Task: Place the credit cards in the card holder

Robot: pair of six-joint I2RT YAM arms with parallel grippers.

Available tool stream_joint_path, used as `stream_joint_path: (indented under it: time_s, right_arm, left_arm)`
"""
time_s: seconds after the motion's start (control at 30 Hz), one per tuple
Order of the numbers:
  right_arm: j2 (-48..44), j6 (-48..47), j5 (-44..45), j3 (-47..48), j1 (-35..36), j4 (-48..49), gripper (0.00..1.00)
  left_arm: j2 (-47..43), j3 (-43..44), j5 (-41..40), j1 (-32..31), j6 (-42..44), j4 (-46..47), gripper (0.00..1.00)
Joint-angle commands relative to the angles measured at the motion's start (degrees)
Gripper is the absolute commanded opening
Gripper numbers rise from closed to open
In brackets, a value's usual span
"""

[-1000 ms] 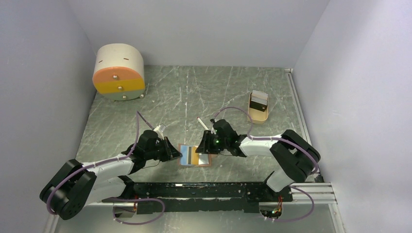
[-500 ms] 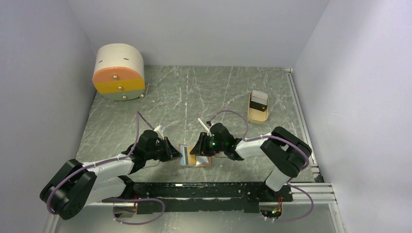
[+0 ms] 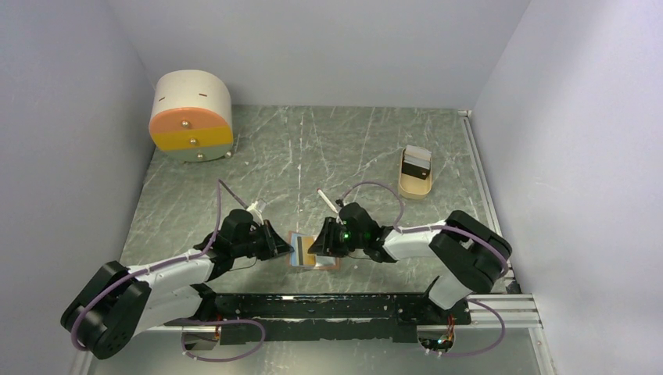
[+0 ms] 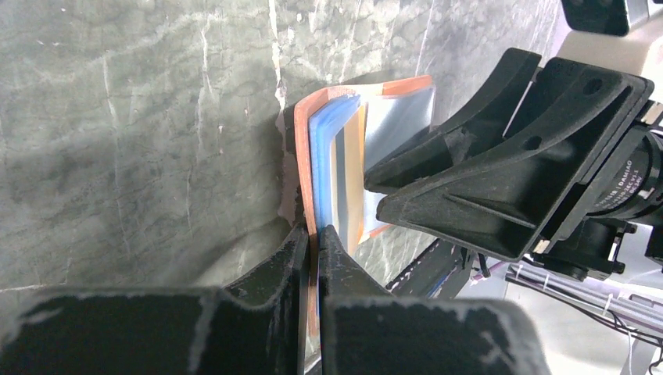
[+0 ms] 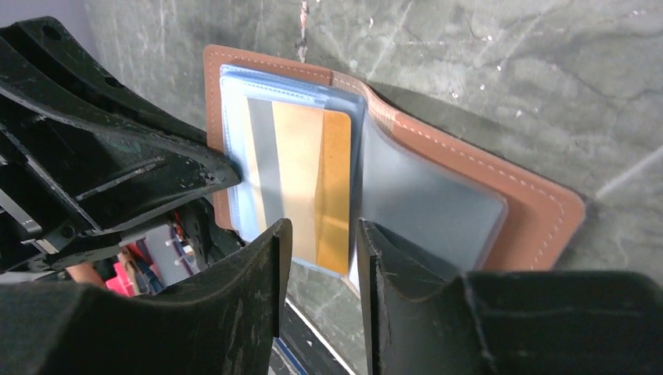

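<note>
The card holder, a brown leather wallet with clear sleeves, lies open on the table between both arms. My left gripper is shut on its left edge; in the left wrist view the brown cover runs between the closed fingers. A gold credit card with a grey stripe sits inside a sleeve. My right gripper hovers low over the holder's near edge, jaws apart, nothing pinched. More credit cards, one black with a white band, stand at the back right.
Those cards stand in a small tan tray. A thin white stick lies just behind the right gripper. A round cream and orange drawer box sits at the back left. A metal rail runs along the table's right edge.
The right arm has slid a little left and nearer, bringing its gripper further over the holder. The left gripper keeps its hold and has not moved.
</note>
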Motion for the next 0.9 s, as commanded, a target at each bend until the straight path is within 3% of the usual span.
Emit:
stream_joint_path:
  time_s: [0.0,0.43,0.73,0.87]
  right_arm:
    - [-3.2,-2.2,4.8,1.0,1.5,-8.7,0.39]
    - [1.4,0.7,1.2,2.5,5.4,2.7,0.31]
    - [2.8,0.9,0.5,0.6,5.3,5.4,0.25]
    - [2.2,0.4,1.1,0.7,5.2,4.1,0.29]
  left_arm:
    - [-0.8,0.8,0.4,-0.3,-0.5,-0.4,0.09]
    - [-1.2,0.5,1.5,-0.4,-1.3,0.5,0.09]
    - [-2.8,0.5,3.5,-0.3,-1.5,1.1,0.25]
    - [-4.2,0.3,4.0,-0.4,-1.9,1.4,0.27]
